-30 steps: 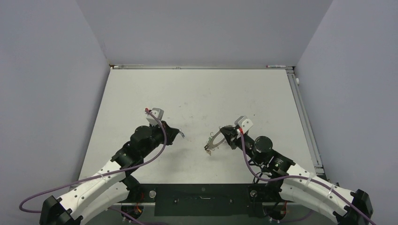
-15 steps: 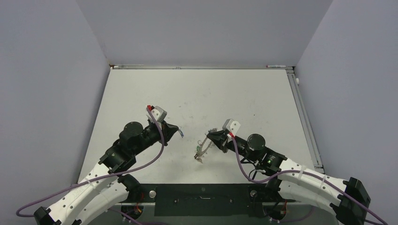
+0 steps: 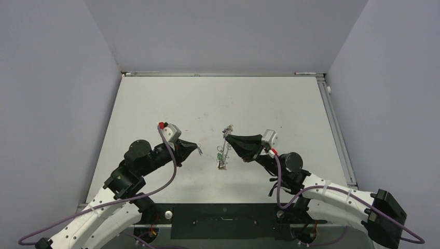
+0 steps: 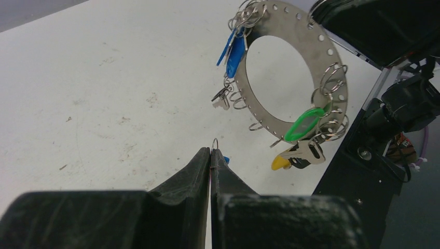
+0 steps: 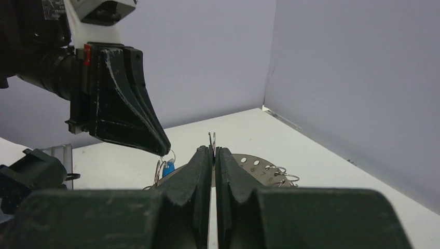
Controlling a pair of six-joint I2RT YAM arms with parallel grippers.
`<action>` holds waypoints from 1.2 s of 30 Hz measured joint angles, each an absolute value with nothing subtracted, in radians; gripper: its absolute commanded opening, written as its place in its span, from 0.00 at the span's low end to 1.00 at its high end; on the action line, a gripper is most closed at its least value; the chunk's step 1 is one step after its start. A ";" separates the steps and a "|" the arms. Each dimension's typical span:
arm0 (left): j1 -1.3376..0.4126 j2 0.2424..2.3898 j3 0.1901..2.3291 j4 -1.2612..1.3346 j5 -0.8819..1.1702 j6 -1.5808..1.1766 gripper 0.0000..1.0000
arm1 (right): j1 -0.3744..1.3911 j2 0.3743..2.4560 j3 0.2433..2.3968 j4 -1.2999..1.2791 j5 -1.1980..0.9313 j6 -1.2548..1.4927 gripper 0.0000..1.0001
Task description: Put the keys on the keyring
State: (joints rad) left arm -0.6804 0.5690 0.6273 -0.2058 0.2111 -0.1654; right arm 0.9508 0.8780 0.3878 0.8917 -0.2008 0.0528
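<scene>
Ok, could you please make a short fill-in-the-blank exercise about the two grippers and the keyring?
The left gripper is shut on a loose key with a ____ tag.
The right gripper holds up the wide metal ____.
Beside the green tag hangs a ____ tag.
Missing words: blue; keyring; yellow.

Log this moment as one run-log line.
left gripper: jaws shut on blue-tagged key | right gripper: jaws shut on keyring | status: key apart from keyring, not yet on
</scene>
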 measured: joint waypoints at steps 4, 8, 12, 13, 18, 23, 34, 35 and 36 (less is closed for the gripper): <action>-0.679 0.557 0.627 -0.205 0.253 -0.155 0.00 | 0.951 0.913 0.371 0.910 -0.211 0.066 0.05; -0.673 0.555 0.627 -0.202 0.282 -0.152 0.00 | 0.951 0.915 0.358 0.882 -0.227 0.065 0.05; -0.654 0.567 0.627 -0.189 0.337 -0.153 0.00 | 0.955 0.915 0.358 0.831 -0.254 0.064 0.05; -0.651 0.572 0.627 -0.186 0.352 -0.153 0.00 | 0.958 0.915 0.358 0.817 -0.260 0.062 0.05; -0.646 0.590 0.627 -0.183 0.400 -0.153 0.00 | 0.982 0.930 0.364 0.758 -0.282 0.043 0.05; -0.646 0.593 0.627 -0.181 0.435 -0.153 0.00 | 1.005 0.966 0.379 0.722 -0.287 0.027 0.05; -0.645 0.622 0.627 -0.175 0.491 -0.153 0.00 | 1.031 0.985 0.391 0.700 -0.289 -0.015 0.05; -0.645 0.622 0.627 -0.175 0.495 -0.153 0.00 | 1.031 0.987 0.392 0.699 -0.289 -0.017 0.05; -0.645 0.623 0.627 -0.175 0.499 -0.153 0.00 | 1.032 0.989 0.394 0.700 -0.289 -0.019 0.05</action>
State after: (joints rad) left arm -0.6449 0.6228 0.6270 -0.1745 0.4992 -0.1528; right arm 1.0321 0.9894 0.3943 0.6998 -0.2890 -0.0185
